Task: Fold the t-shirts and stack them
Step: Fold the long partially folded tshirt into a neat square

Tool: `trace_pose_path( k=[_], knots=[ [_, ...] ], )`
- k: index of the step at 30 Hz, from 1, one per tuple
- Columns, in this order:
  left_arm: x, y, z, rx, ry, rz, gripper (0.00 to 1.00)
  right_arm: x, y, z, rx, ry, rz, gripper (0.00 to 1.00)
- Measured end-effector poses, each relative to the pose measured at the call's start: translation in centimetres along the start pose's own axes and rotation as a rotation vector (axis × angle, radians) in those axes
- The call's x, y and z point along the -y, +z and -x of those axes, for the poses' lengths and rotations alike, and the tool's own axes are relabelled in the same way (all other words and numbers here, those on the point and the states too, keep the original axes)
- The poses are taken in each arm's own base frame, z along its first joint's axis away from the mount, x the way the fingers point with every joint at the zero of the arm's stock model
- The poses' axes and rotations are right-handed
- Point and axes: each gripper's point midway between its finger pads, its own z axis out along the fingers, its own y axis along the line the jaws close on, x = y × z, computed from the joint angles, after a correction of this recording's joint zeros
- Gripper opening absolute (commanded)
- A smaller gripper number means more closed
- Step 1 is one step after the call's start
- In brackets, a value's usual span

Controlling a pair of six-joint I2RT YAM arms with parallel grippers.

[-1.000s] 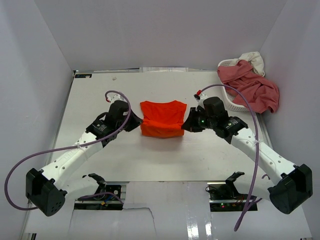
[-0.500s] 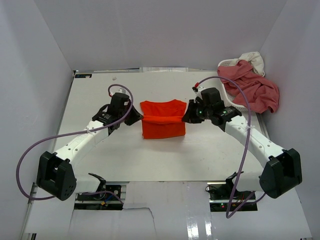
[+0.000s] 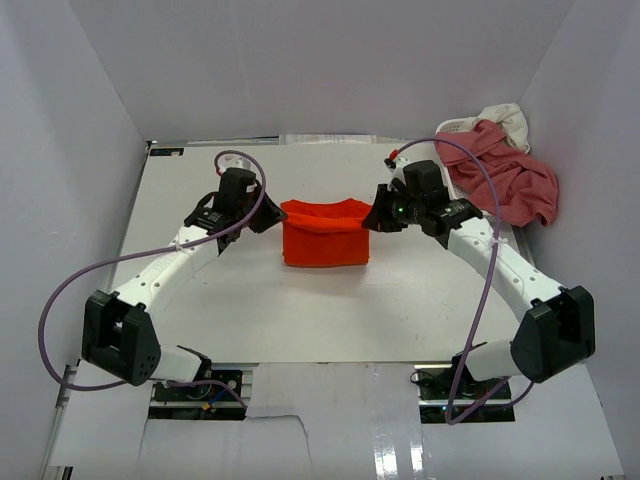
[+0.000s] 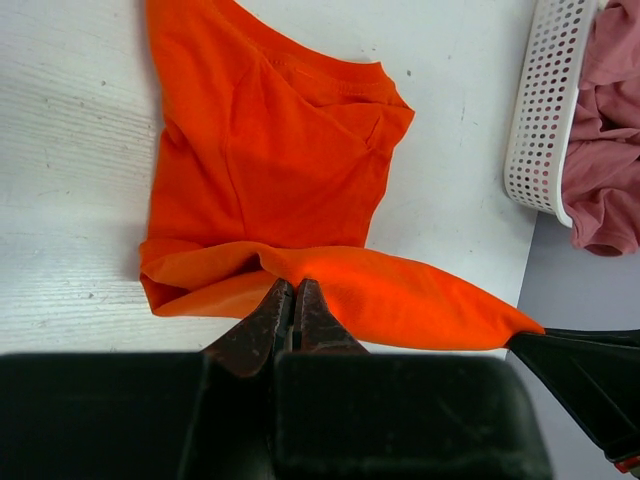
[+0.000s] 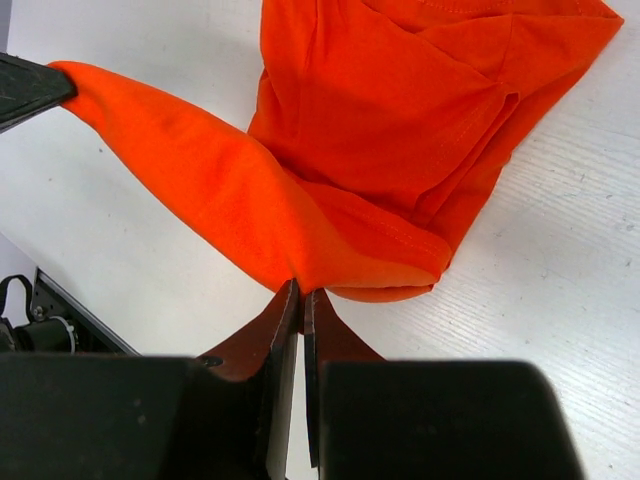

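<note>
**Step in hand: folding the orange-red t-shirt.**

1. Location. The orange-red t-shirt (image 3: 322, 240) lies on the counter (image 3: 300, 320), midway between the left and right edges and nearer the far edge than the near one. The rose-pink t-shirt (image 3: 508, 182) and the cream-white t-shirt (image 3: 506, 118) are heaped in and over the white basket (image 3: 452, 126) at the far right corner. Neither looks folded.

2. Tool state. My left tool (image 4: 293, 291) is closed, with its two fingers pinched together on one end of a raised edge of the orange-red cloth. My right tool (image 5: 301, 296) is closed the same way on the other end. The held edge runs between the two tools as a lifted band. The rest of the shirt lies flat on the counter beyond and beneath it, and its sides appear to be already turned in.

3. Judgement of progress. I take this to be the half-fold, with the held edge carried over the body of the shirt. This is the first of three shirts, so the task is at an early stage.

4. Next move, as I judge it:
   - Move both tools together toward the far edge of the counter, at equal height, so the band does not skew.
   - Lower the held edge onto the shirt's far end, with the edges aligned.
   - Open both tools at once, then withdraw outward without dragging the cloth.
</note>
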Motion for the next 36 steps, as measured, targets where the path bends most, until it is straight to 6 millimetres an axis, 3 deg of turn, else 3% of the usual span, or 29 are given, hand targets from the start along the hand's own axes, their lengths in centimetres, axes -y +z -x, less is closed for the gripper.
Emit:
trace_pose_path(
  k=[10,21,36],
  knots=[
    [-1.4,2.6,0.5,-0.029,-0.012,0.049,0.00,1.3,1.9,1.0,-0.027,0.008,-0.010,0.08],
    [0.0,4.3,3.0,-0.009,-0.024,0.034,0.00,2.7,3.5,3.3,-0.022,0.007,-0.009,0.08],
    [0.0,9.8,4.4,-0.012,-0.039,0.074,0.00,5.6,7.3,6.0,-0.034,0.027,-0.006,0.08]
  ],
)
